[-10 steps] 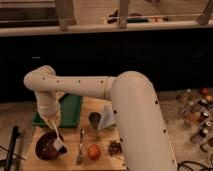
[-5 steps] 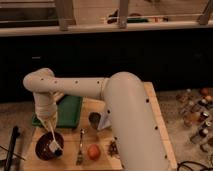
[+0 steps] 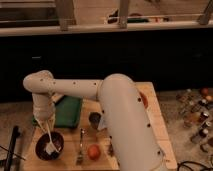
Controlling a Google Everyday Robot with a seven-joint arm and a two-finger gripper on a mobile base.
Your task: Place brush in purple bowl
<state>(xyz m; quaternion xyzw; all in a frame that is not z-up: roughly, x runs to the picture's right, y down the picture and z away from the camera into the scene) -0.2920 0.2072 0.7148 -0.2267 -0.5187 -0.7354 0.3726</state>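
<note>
The purple bowl (image 3: 40, 150) sits at the front left corner of the wooden table. My gripper (image 3: 44, 121) hangs just above its back edge, pointing down, shut on the brush (image 3: 48, 136). The brush's thin pale handle slants down and to the right from the gripper. Its whitish head rests inside the bowl. The big white arm reaches across the table from the right and hides part of the table top.
A green tray (image 3: 68, 111) lies behind the bowl. A small dark cup (image 3: 94, 120) stands mid-table, a metal fork (image 3: 81, 148) lies right of the bowl, and an orange fruit (image 3: 93, 151) is beside it. Bottles and jars (image 3: 197, 117) crowd the floor at right.
My gripper has moved down and a little left over the bowl. The brush head, which hung above the bowl's edge, now rests inside the bowl.
</note>
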